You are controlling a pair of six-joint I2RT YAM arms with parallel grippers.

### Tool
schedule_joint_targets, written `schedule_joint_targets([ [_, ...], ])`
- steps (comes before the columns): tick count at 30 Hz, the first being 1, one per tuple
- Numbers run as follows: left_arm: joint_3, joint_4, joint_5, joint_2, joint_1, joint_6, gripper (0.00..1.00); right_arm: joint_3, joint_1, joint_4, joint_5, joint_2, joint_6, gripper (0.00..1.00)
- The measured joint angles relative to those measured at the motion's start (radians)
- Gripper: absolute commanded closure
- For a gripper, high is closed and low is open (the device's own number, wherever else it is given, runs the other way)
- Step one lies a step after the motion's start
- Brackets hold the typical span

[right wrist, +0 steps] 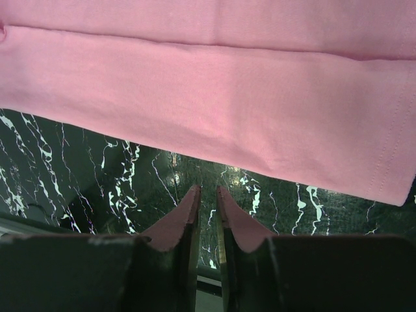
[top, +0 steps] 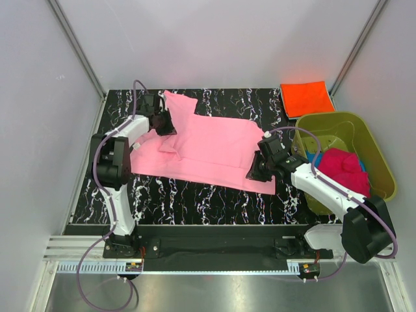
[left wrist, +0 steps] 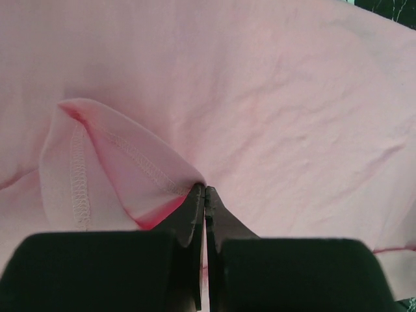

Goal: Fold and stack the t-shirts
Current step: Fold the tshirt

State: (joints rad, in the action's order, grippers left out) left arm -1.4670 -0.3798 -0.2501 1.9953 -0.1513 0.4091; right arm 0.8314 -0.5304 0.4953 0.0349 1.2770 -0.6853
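A black marbled table is largely covered by the light pink t-shirt, which is spread flat across its middle, one sleeve pointing towards the far left corner. At the right edge an olive-green tub is seen, in which the magenta t-shirt is bunched over the blue t-shirt; only slivers of the blue one are shown. The bright orange t-shirt is laid folded in the far right corner, behind the tub.

The left gripper is pressed together on a raised fold of the pink shirt's stitched sleeve hem. The right gripper is held over the pink shirt's near hem, its fingers drawn almost together with nothing between them.
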Motion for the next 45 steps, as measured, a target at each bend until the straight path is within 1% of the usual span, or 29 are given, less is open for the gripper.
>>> schedule_joint_targets([
  [1, -0.006, -0.001, -0.008, 0.006, -0.002, 0.000, 0.88, 0.000, 0.000, 0.000, 0.000, 0.000, 0.000, 0.78],
  [2, -0.013, -0.002, -0.017, 0.014, -0.005, 0.000, 0.84, 0.000, 0.000, 0.000, 0.000, 0.000, 0.000, 0.78],
  [5, -0.024, -0.008, -0.034, 0.026, -0.010, -0.003, 0.77, 0.000, 0.000, 0.000, 0.000, 0.000, 0.000, 0.77],
  [6, -0.024, -0.014, -0.032, 0.026, -0.012, -0.006, 0.66, 0.000, 0.000, 0.000, 0.000, 0.000, 0.000, 0.77],
  [7, -0.024, -0.019, -0.031, 0.025, -0.013, -0.010, 0.60, 0.000, 0.000, 0.000, 0.000, 0.000, 0.000, 0.77],
  [10, -0.024, -0.059, 0.019, 0.009, -0.018, -0.021, 0.56, 0.000, 0.000, 0.000, 0.001, 0.000, 0.000, 0.76],
  [13, -0.023, -0.132, 0.108, -0.041, -0.020, -0.029, 0.56, 0.000, 0.000, 0.000, 0.001, -0.002, 0.000, 0.76],
  [17, 0.014, -0.183, 0.222, -0.164, -0.019, -0.036, 0.54, 0.000, 0.000, 0.000, 0.003, -0.008, 0.000, 0.76],
  [20, 0.054, -0.197, 0.274, -0.244, -0.017, -0.035, 0.53, 0.000, 0.000, 0.000, 0.004, -0.010, -0.001, 0.76],
  [22, 0.073, -0.202, 0.292, -0.265, -0.017, -0.027, 0.53, 0.000, 0.000, 0.000, 0.008, -0.011, -0.001, 0.76],
  [28, 0.143, -0.220, 0.309, -0.246, -0.017, 0.014, 0.52, 0.000, 0.000, 0.000, 0.009, -0.043, -0.001, 0.75],
  [38, 0.147, -0.195, 0.311, -0.174, -0.054, 0.054, 0.52, -0.002, 0.000, 0.000, 0.009, -0.063, 0.000, 0.75],
  [40, 0.144, -0.193, 0.310, -0.156, -0.062, 0.055, 0.54, -0.002, 0.000, 0.000, 0.009, -0.067, -0.001, 0.75],
  [45, 0.130, -0.196, 0.306, -0.122, -0.078, 0.054, 0.68, -0.008, 0.000, 0.000, 0.009, -0.081, 0.000, 0.75],
])
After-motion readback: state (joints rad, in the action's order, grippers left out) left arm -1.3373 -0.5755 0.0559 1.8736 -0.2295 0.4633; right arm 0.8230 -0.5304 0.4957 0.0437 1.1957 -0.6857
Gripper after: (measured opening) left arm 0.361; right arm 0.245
